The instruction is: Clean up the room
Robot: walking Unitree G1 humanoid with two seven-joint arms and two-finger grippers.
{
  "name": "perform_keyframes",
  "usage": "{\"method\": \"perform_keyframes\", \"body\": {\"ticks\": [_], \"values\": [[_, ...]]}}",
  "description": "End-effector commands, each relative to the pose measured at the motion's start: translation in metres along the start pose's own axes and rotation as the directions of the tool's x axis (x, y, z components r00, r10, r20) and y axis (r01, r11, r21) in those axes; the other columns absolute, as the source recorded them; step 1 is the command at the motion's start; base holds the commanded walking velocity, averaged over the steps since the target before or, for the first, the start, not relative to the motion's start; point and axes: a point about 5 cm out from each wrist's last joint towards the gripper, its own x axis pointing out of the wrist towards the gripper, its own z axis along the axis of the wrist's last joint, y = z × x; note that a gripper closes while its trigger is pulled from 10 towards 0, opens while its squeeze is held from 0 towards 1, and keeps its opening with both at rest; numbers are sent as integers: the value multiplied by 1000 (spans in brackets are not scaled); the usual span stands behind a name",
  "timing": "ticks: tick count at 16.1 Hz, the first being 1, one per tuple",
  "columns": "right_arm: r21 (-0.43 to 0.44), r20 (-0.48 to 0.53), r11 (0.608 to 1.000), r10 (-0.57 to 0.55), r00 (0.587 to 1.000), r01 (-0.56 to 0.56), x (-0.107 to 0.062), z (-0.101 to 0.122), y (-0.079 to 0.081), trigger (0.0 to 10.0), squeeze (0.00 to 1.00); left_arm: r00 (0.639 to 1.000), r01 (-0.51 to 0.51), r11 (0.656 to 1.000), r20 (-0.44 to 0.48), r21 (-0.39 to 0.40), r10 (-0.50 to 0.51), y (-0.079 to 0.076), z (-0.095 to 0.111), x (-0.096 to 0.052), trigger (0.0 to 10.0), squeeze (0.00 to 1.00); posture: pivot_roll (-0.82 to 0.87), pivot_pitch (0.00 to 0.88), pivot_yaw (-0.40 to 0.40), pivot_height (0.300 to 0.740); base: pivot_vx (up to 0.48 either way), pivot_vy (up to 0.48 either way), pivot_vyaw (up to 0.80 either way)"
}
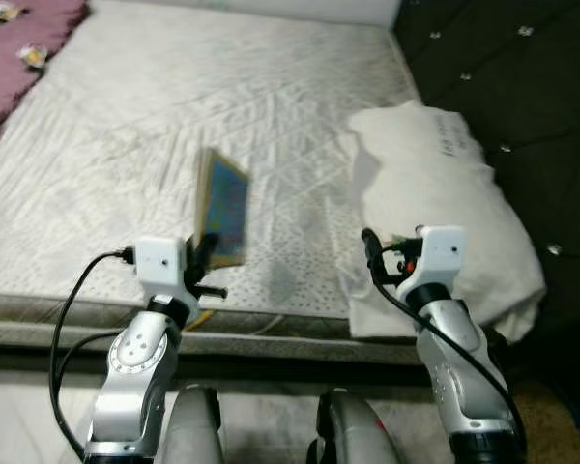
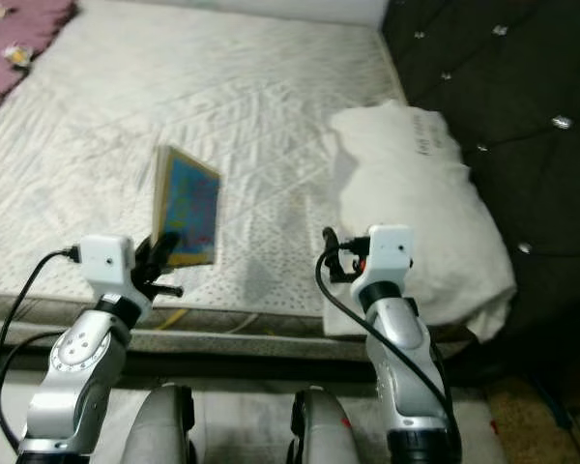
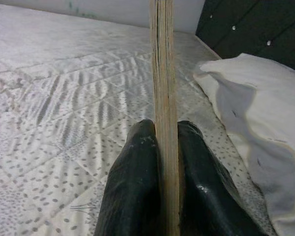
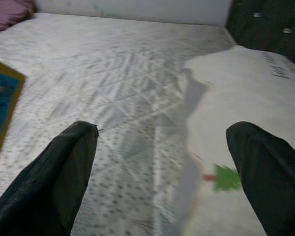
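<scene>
Book (image 1: pixel 222 207): a thin picture book with a blue cover and tan border, standing upright on edge between the left pincer's fingers, raised above the mattress near its front edge.
Left pincer (image 3: pixel 166 147): clenching the book's lower edge, both black fingers (image 3: pixel 132 177) pressing its faces.
Right pincer (image 4: pixel 162 167): released, fingers spreading wide, hovering over the pillow's near corner, well apart from the book.
Pillow (image 1: pixel 435 208): white, lying just ahead of the right pincer, against the dark tufted headboard (image 1: pixel 522 87).
Mattress (image 1: pixel 174 106): white quilted surface extending ahead of both pincers.
Blanket (image 1: pixel 24 39): maroon, lying at the far corner beyond the left pincer.
</scene>
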Motion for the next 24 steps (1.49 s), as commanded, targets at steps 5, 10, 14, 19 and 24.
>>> {"method": "perform_keyframes", "body": {"ticks": [5, 10, 14, 19, 24], "values": [[-14, 2, 1000, -14, 1000, 14, -1, 2, -5, 10000, 0, 999, 23, 1000, 36, 0, -23, -3, 7, 2, 10000, 0, -43, 99, -67, 647, 340, 0, 0], [-10, 0, 1000, -14, 1000, 14, -2, 2, -5, 10000, 0, 1000, 23, 1000, 17, -20, -23, -5, 5, 4, 10000, 0, -43, 97, -66, 647, 294, 0, 0], [-9, -6, 1000, -13, 1000, 13, -4, 1, -5, 10000, 0, 989, -8, 985, -147, -173, -18, -6, -14, 12, 10000, 0, -56, 103, -70, 634, 0, 0, 0], [-25, -17, 1000, -16, 1000, 16, -12, 1, -11, 10000, 0, 911, -35, 975, -408, -220, -59, -4, -44, 27, 10000, 0, -86, 119, -84, 597, 0, 0, 0], [-34, -27, 999, -5, 1000, 4, -14, 2, -9, 10000, 0, 911, -33, 920, -390, -391, -133, -8, -33, 56, 10000, 0, -102, 126, -99, 597, 0, 0, 0]]}}
